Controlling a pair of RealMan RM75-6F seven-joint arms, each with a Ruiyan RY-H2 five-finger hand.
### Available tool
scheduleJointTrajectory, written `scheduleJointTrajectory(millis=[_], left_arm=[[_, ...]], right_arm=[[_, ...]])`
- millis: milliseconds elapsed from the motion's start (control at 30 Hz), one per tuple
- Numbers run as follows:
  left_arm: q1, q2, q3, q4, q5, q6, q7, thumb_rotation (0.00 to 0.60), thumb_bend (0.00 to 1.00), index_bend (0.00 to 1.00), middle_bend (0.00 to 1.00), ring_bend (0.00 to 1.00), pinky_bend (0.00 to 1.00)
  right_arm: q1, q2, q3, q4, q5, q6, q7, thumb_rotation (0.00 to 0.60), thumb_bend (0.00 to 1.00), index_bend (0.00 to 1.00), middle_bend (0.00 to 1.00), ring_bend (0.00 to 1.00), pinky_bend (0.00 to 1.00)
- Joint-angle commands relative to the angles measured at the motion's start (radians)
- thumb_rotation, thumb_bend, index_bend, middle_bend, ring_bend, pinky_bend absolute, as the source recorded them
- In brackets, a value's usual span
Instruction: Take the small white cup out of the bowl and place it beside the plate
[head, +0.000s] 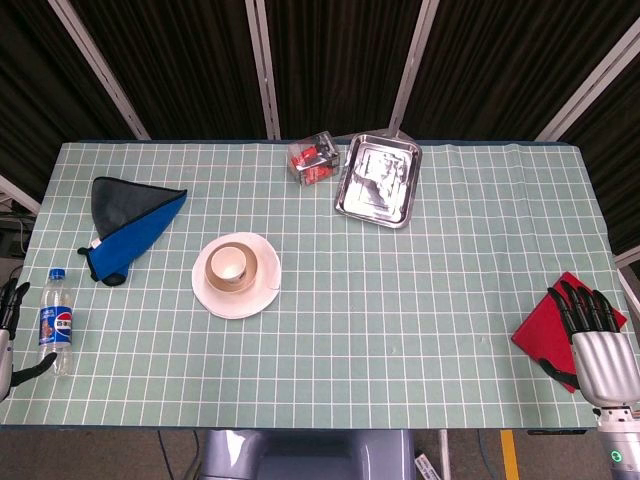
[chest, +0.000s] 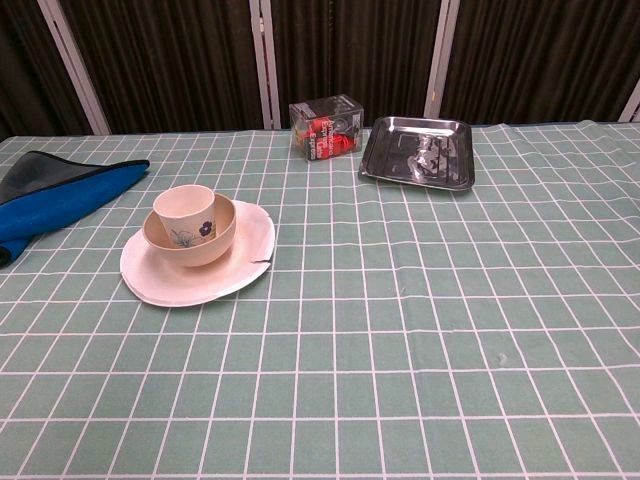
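Your right hand (head: 598, 345): counter (head: 400, 330) near edge, over red cloth (head: 545, 330), fingers (head: 575, 300) spread, empty. Left hand (head: 10, 320): far left edge, open. Small white cup (chest: 186, 212): upright inside bowl (chest: 200, 240) on plate (chest: 165, 280), well apart from both.

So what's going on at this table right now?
Nothing is being handled yet. The small white cup sits inside the bowl, which stands on the plate. The left hand rests at the table's left edge near a bottle; the right hand lies over a red cloth. Both hold nothing.
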Motion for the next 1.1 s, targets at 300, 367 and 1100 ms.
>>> scheduleJointTrajectory(millis=[300, 367, 1100], left_arm=[[-0.009, -0.008, 0.001, 0.005, 0.018, -0.001, -0.001, 0.600, 0.13, 0.00, 0.00, 0.00, 0.00], [-0.014, -0.012, -0.002, 0.006, 0.016, -0.007, 0.004, 0.600, 0.13, 0.00, 0.00, 0.00, 0.00], [-0.394, -0.296, -0.181, 0.143, -0.117, -0.345, 0.214, 0.600, 0.30, 0.44, 0.00, 0.00, 0.00]], right_arm=[[0.001, -0.005, -0.001, 0.001, -0.007, 0.000, 0.005, 0.600, 0.03, 0.04, 0.00, 0.00, 0.00], [0.001, -0.006, 0.000, 0.002, -0.005, -0.001, 0.005, 0.600, 0.03, 0.04, 0.00, 0.00, 0.00], [0.006, 0.007, 0.016, 0.015, 0.013, -0.007, 0.089, 0.600, 0.04, 0.04, 0.00, 0.00, 0.00]])
